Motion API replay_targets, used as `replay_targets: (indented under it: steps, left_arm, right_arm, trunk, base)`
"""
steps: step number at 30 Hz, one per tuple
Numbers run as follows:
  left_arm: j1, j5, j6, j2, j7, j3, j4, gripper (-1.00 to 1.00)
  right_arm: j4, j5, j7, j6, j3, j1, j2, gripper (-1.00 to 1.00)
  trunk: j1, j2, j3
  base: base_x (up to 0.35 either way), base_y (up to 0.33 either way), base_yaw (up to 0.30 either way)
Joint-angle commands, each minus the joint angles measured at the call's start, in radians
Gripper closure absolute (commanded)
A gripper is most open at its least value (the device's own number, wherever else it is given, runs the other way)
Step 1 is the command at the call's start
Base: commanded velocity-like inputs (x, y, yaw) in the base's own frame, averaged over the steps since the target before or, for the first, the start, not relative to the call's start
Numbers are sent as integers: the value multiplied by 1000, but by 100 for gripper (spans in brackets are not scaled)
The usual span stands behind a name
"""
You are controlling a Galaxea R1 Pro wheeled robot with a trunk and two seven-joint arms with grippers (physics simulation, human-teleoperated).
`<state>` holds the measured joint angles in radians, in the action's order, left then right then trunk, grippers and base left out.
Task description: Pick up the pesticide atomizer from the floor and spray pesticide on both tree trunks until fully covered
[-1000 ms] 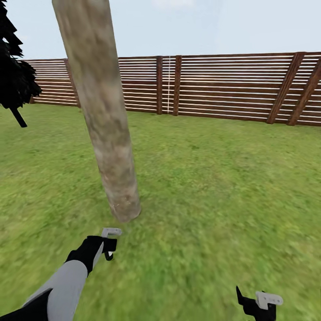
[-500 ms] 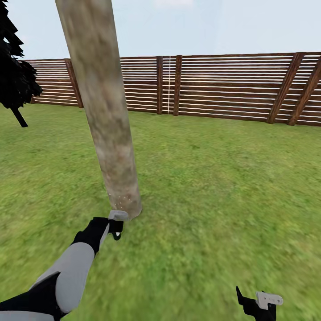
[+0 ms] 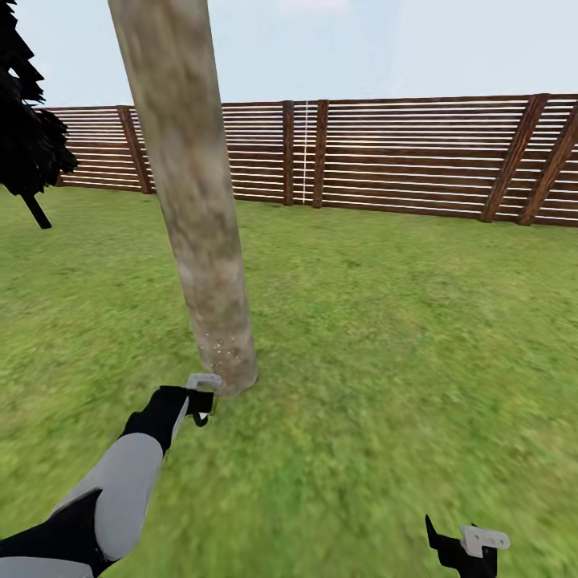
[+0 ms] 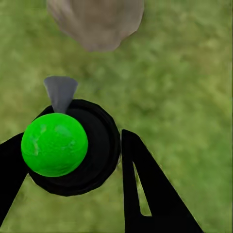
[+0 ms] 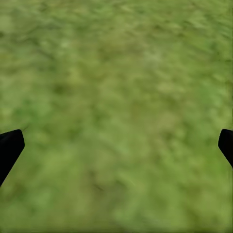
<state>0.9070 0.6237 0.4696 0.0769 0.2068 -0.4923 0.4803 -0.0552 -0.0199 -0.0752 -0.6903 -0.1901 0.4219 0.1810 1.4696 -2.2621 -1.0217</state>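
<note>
One thick, mottled grey-brown tree trunk (image 3: 201,233) rises from the lawn, leaning a little, with fine pale specks near its base. My left gripper (image 3: 201,404) hangs just in front of that base. In the left wrist view it (image 4: 75,145) is shut on the pesticide atomizer (image 4: 63,145), a black round body with a bright green cap. The atomizer's grey nozzle (image 4: 60,92) points at the foot of the trunk (image 4: 97,22). My right gripper (image 3: 463,548) is low at the right, open over bare grass (image 5: 119,141).
Green lawn (image 3: 401,337) spreads all around. A reddish-brown slatted fence (image 3: 401,152) closes the far side. A dark, ragged tree (image 3: 28,128) stands at the far left.
My left arm has pushed forward, bringing the gripper up to the trunk's base. Pale specks have appeared on the lower trunk. The view has shifted slightly. The right gripper is still.
</note>
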Motion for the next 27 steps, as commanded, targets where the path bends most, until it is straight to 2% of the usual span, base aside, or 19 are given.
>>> replay_targets:
  steps: [1,3,4,5,6,8,9,10,11,13,16,17,18,21,22,24,27]
  left_arm:
    - [0,-6,3,-16,5,0,28,100]
    - [7,-4,4,-53,73,0,56,100]
    - [20,-2,4,-75,131,0,61,100]
    - [28,-1,4,-93,162,0,64,100]
    - [31,-1,4,-99,174,0,65,100]
    - [33,-1,4,-89,178,1,66,100]
    - [33,-2,4,-81,179,12,65,100]
    - [30,-2,5,-44,178,72,65,100]
    - [29,-3,6,-20,179,106,68,100]
    - [30,-6,7,-12,182,122,84,100]
    - [26,-7,12,-22,186,123,121,100]
    - [24,-6,15,-30,187,121,130,100]
    - [21,-9,16,-56,188,118,137,100]
    - [19,-15,16,-108,188,114,141,100]
    - [18,-17,15,-112,188,114,141,100]
    - [17,-18,16,-107,188,119,141,100]
    - [27,-15,18,-28,184,124,142,100]
  right_arm:
    - [0,0,0,0,0,0,0,-100]
    - [0,0,0,0,0,0,0,-100]
    - [0,0,1,0,0,0,0,-100]
    - [0,0,1,0,1,0,0,-100]
    - [0,0,1,0,1,0,0,-100]
    - [0,0,2,0,1,0,0,-100]
    - [0,0,2,0,1,0,0,-100]
    - [0,0,2,0,1,0,0,-100]
    - [0,0,2,0,1,0,0,-100]
    - [0,0,1,0,1,0,0,-100]
    - [-1,0,0,0,1,0,2,-100]
    - [0,0,0,0,1,0,3,-100]
    - [0,0,0,0,1,-1,5,-100]
    - [0,0,-1,0,1,-3,11,-100]
    - [0,0,0,0,1,-3,11,-100]
    - [0,0,0,0,1,-3,11,-100]
    - [0,0,0,0,1,-3,11,-100]
  trunk:
    - [0,0,0]
    - [0,0,0]
    - [0,0,0]
    - [0,0,0]
    - [0,0,0]
    - [0,0,0]
    - [0,0,0]
    - [0,0,0]
    - [0,0,0]
    - [0,0,0]
    - [0,0,0]
    - [0,0,0]
    - [0,0,0]
    - [0,0,0]
    - [0,0,0]
    - [0,0,0]
    - [0,0,0]
  base:
    - [-4,3,0]
    - [-1,1,0]
    - [0,0,0]
    - [0,0,0]
    - [0,0,0]
    - [0,0,0]
    - [0,0,0]
    - [0,0,0]
    - [0,0,0]
    - [0,0,0]
    - [0,0,0]
    - [0,0,0]
    - [71,0,0]
    - [232,45,0]
    - [132,28,0]
    - [51,11,0]
    - [6,1,0]
